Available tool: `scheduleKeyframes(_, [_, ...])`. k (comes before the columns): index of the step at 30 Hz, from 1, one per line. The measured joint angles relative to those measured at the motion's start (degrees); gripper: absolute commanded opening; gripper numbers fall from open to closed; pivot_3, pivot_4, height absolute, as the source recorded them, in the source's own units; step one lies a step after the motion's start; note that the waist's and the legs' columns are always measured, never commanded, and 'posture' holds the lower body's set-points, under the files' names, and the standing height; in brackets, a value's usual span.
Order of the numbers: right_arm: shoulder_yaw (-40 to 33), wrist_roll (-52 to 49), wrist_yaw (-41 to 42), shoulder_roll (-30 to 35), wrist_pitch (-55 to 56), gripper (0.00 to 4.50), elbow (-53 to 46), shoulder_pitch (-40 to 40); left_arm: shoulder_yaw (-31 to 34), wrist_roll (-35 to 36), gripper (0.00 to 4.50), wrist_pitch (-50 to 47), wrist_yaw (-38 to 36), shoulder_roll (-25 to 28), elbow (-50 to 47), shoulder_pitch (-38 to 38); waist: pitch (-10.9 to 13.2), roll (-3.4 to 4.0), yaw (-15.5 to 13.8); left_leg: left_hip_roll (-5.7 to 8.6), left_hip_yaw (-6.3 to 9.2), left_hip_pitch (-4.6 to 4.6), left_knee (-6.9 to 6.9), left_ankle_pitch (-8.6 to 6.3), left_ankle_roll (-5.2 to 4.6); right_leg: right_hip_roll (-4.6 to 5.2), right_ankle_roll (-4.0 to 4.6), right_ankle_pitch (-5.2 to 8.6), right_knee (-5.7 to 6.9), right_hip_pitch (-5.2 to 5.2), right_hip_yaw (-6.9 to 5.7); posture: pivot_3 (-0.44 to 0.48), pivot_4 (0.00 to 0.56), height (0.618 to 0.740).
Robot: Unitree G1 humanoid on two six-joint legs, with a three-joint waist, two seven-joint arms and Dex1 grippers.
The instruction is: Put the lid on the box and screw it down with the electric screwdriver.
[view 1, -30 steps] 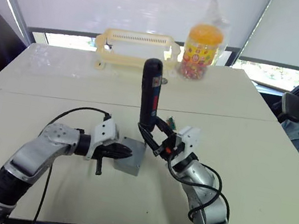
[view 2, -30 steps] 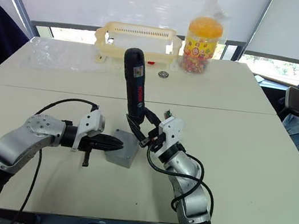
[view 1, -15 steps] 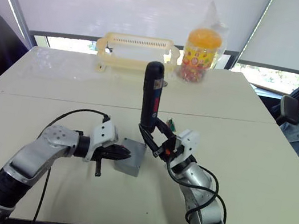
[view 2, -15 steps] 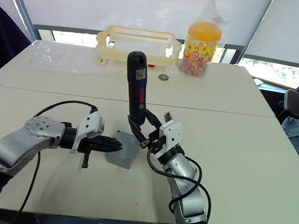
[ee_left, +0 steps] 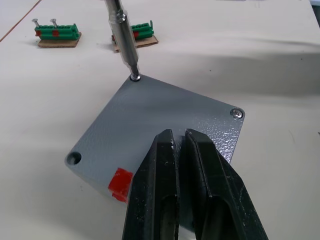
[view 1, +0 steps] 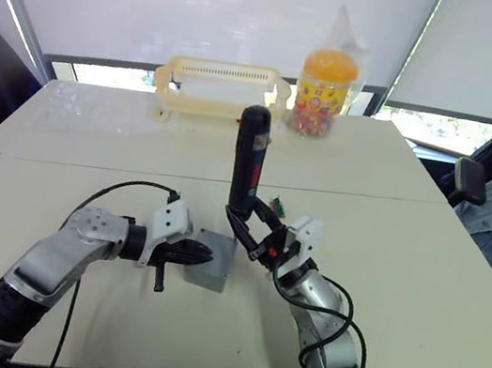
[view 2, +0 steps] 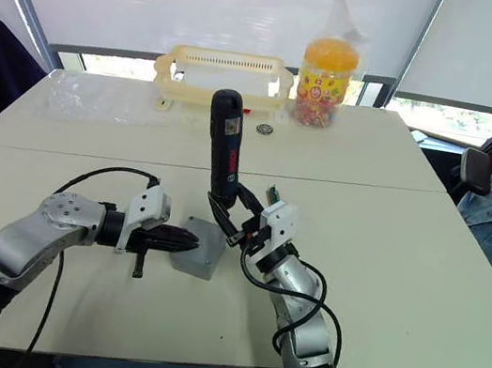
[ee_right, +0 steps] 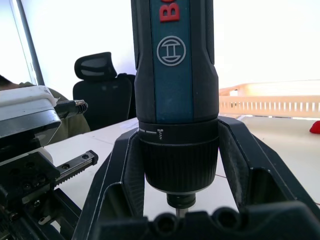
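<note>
Pale table (view 1: 426, 244) under drawn blinds, cream basket (view 1: 220, 89) and orange-capped jar (view 1: 324, 93) parked at the far edge, well apart from the work.

At mid-table, right gripper (view 1: 249, 230) clamped round the collar of the electric screwdriver (view 1: 248, 161), holding it upright so that the thrust runs straight down. Left gripper (ee_left: 176, 145) laid flat over the work with fingers pressed together, gripping nothing, probably bearing down to stop any turning under torque.

Beneath both, the box (view 1: 211, 271) on the table, already capped by the lid (ee_left: 160, 110), edges flush.

Green screw holders (ee_left: 55, 34) just beyond, likely for the next pick. Metal bit (ee_left: 122, 40) seated in a far-corner screw. One neighbouring corner with a screw (ee_left: 237, 113) already in; opposite corner hole (ee_left: 74, 158) empty. Roughly midway through fastening, by that count.
</note>
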State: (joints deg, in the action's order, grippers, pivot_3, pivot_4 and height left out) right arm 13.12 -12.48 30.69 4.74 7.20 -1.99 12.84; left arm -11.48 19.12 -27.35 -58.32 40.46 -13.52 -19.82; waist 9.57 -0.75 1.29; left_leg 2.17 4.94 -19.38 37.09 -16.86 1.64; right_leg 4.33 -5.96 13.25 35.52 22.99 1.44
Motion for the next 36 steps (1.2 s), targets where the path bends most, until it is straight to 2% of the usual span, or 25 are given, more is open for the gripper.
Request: scheduleKeyframes(36, [0.3,1.2,0.6,0.0,2.4,1.73,2.3,0.4,0.3,-0.1,0.36,-0.7,0.0,-0.1,-0.3,0.3,-0.2,0.01,-0.1,-0.03,0.05,-0.06,-0.12,-0.02,0.03,0.06,0.0,0.04,-0.24,0.03,0.01,0.0,0.15,0.74])
